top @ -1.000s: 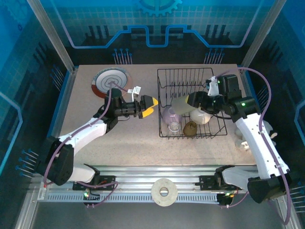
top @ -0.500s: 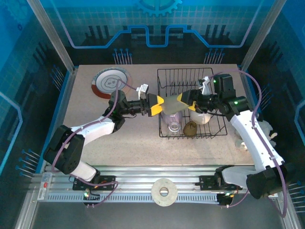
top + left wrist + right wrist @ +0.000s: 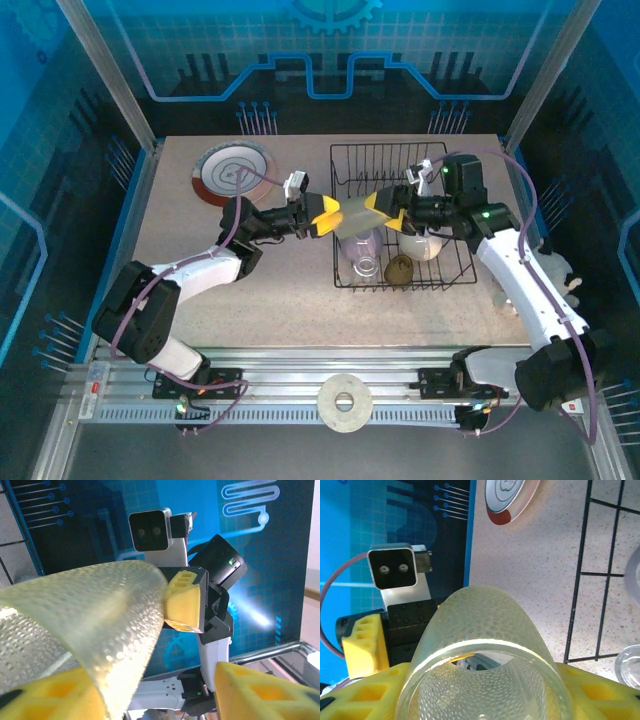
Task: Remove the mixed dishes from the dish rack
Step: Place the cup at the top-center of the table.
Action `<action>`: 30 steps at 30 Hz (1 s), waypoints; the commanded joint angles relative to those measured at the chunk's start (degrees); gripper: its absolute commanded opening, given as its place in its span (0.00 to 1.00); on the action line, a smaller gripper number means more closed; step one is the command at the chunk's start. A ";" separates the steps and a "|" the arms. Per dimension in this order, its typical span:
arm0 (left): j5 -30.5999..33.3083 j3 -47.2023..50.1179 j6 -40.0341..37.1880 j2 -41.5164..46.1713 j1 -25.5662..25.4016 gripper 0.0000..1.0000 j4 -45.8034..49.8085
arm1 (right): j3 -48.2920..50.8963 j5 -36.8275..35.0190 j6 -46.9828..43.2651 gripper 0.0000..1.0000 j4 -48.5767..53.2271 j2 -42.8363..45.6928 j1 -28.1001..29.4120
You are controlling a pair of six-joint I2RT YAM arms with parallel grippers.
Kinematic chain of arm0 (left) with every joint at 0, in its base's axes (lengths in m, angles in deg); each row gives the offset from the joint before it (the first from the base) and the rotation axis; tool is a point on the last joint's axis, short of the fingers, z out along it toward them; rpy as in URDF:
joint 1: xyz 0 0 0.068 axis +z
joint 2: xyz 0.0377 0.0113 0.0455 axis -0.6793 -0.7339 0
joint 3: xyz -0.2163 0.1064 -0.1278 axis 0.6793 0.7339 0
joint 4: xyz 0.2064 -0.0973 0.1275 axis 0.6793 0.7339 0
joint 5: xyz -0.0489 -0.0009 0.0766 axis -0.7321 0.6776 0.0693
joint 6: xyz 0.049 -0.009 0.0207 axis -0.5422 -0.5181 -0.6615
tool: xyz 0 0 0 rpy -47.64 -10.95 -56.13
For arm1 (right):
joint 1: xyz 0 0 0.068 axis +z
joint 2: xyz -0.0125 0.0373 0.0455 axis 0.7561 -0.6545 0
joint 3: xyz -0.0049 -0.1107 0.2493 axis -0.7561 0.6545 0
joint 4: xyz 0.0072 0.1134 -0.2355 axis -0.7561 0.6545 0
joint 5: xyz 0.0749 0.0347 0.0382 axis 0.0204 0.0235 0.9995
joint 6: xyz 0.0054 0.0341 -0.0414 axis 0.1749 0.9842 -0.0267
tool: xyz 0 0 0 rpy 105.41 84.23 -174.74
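Note:
A pale yellow-green dimpled cup (image 3: 352,222) hangs above the left edge of the black wire dish rack (image 3: 390,147). My right gripper (image 3: 378,210) is shut on it, the rim (image 3: 485,652) sitting between the yellow fingers. My left gripper (image 3: 328,216) meets the cup from the left. In the left wrist view the cup (image 3: 90,615) lies against one left finger (image 3: 45,700), with a gap to the other finger (image 3: 260,690), so the left jaws stand open. A lilac cup (image 3: 358,250), an amber cup (image 3: 398,268) and a cream cup (image 3: 420,245) sit in the rack.
A red-rimmed, grey-patterned plate (image 3: 233,170) lies on the table at the back left. A white object (image 3: 510,300) rests near the table's right edge. A white ring (image 3: 344,402) sits on the front rail between the arm bases.
The right gripper carried the cup leftward over the rack's left side. The left arm reached right to meet it, and its jaws narrowed around the cup.

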 commanded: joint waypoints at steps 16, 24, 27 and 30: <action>6.53 -2.30 -16.49 14.75 -2.59 0.00 26.57 | 4.71 5.13 7.03 0.86 -15.42 0.76 0.98; 15.50 -10.32 -33.36 22.90 -2.57 0.00 59.79 | 1.08 -6.66 -0.13 1.00 -6.69 4.54 1.34; 20.73 -18.03 -43.02 22.93 -2.59 0.00 76.83 | -2.95 -15.27 -6.43 1.00 3.02 5.30 2.44; 27.70 -26.11 -52.67 21.14 -2.56 0.00 91.16 | -4.82 -21.97 -10.38 1.00 8.48 6.02 3.87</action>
